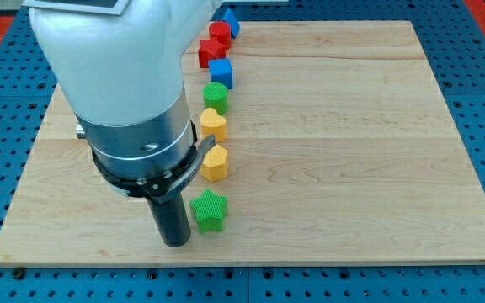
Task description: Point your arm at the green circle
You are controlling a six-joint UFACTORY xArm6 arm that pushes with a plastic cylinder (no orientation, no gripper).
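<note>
My tip [175, 243] sat near the board's [352, 151] bottom edge, just left of the green star [208, 210] and well apart from the green circle [215, 95]. The circle lay higher in a column: yellow heart [214, 124] and yellow hexagon [215, 162] below it, blue cube [221, 72] and red blocks [214, 44] above. There was no pincer, only a rod. Staying left of the column would probably let the tip climb without disturbing blocks.

Arm comes in from view's top-left, big white housing w/ grey collar and black ring below. Dark rod drops straight down from collar, near-vertical. Tip [176, 244] down at surface level, near view's bottom, left of centre.
</note>
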